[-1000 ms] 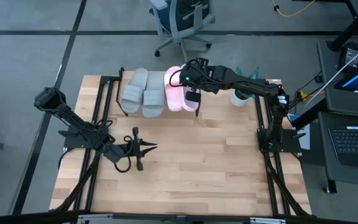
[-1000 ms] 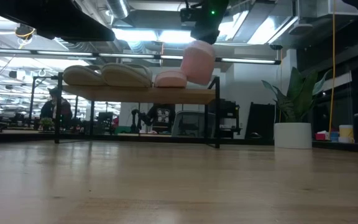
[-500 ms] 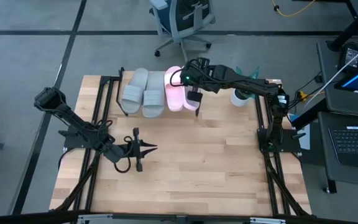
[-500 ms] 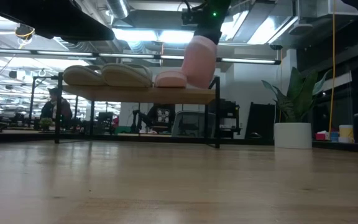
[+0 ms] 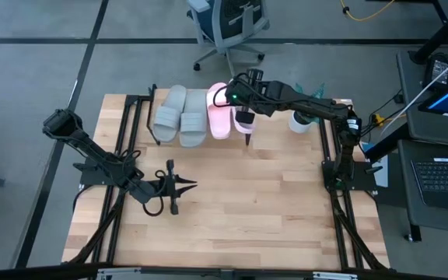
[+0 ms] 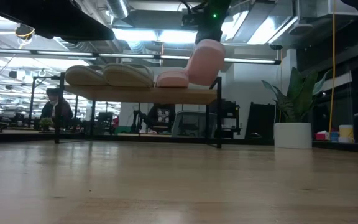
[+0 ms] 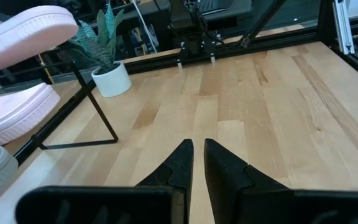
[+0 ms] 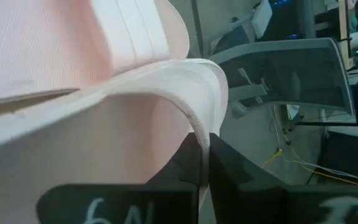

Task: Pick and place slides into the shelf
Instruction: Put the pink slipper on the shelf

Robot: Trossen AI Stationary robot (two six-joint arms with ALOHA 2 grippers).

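Note:
Against the table's far edge stands the shelf (image 6: 123,94), a light plank on thin black legs. Two grey-green slides (image 5: 179,115) and one pink slide (image 5: 218,117) lie flat on it, side by side. My right gripper (image 5: 243,113) hangs over the shelf's right end, shut on the second pink slide (image 6: 204,62), which stands tilted there. My left gripper (image 5: 183,185) waits shut above the table's left middle, touching nothing. My right gripper pinches the pink slide's strap at its curved edge (image 8: 199,134) between the two fingers, a thin rim of it running down into the gap. It comes from above, pointing down. The slide hangs steeply tilted, and its lower end (image 6: 193,82) is down at the shelf plank.
A white pot with a plant (image 5: 299,120) stands right of the shelf, close to the right arm. An office chair (image 5: 228,23) sits beyond the far edge. The near half of the wooden table (image 5: 247,210) is bare, apart from the arms' black frames along both sides.
The right gripper has shifted a little at the same height. The held pink slide kept its lower end by the plank beside the other pink slide, then tipped from near upright to a slant, its upper end leaning toward the table's right.

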